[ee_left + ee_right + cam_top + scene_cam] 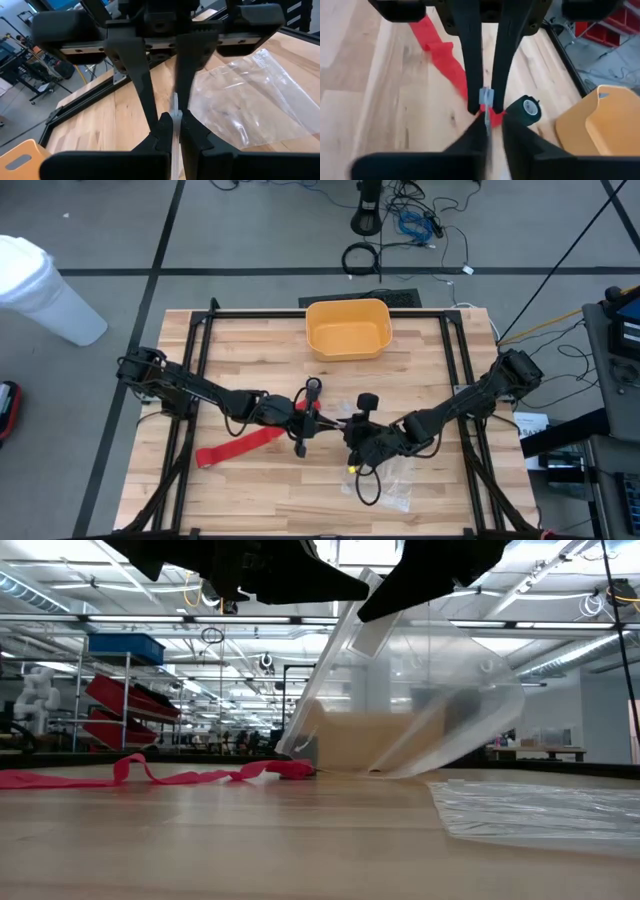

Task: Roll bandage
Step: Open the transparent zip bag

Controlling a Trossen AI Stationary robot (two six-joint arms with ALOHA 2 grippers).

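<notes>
The red bandage (240,444) lies as a flat, rumpled strip on the table, running from the left toward the middle; it also shows in the low view (150,774) and the right wrist view (440,55). A clear crinkled plastic bag (420,720) hangs between my two grippers. My left gripper (322,420) and right gripper (342,426) meet tip to tip above the bandage's right end, and both are shut on the bag. Whether the bandage's end lies inside the bag, I cannot tell. My left gripper pinches a thin upper edge of the clear bag (175,112) between its two fingers, coming level from the table's left. The bag hangs below the hold. My right gripper pinches the same edge (485,96) between its two fingers, coming level from the table's right, opposite the left fingers. The bag is lifted at this edge, and its lower part (540,810) hangs down.
A yellow bin (348,328) stands at the table's far middle. More clear plastic (395,478) lies spread on the table under the right arm. Black frame rails (200,360) run along the table's left and right sides.
</notes>
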